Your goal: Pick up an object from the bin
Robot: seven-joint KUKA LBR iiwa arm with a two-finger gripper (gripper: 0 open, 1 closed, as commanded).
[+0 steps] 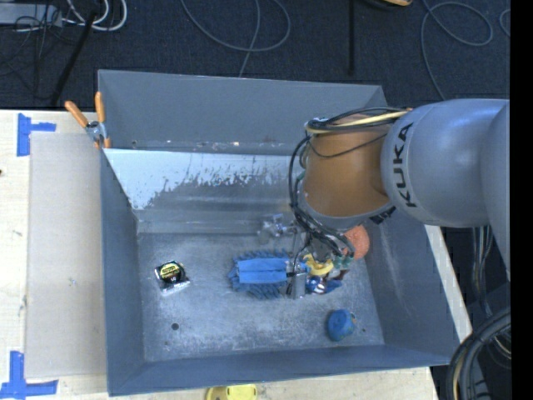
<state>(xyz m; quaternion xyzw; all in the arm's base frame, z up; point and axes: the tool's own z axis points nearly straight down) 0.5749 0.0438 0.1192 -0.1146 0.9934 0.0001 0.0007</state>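
Nearest the lens, the grey arm fills the right of the frame, and its gripper hangs low at right of centre in the bin. Whether the gripper is open or closed, and whether it has hold of anything, I cannot tell.

It sits just beside the right end of a blue brush. A small yellow, blue and red thing lies close on its other side, and I cannot tell which of the two it is set for.

That crowding looks like the main risk, since a close here could catch both things or nudge one away. The brush, taken by its very end, would likely swing or slip out as it lifts. The orange ball tucked under the wrist could roll if the arm brushes it.

Counted:
- One blue brush.
- One orange ball, partly hidden.
- One rounded blue lump at lower right.
- One yellow-and-black tape measure, well apart at left.
- One small multicoloured thing.
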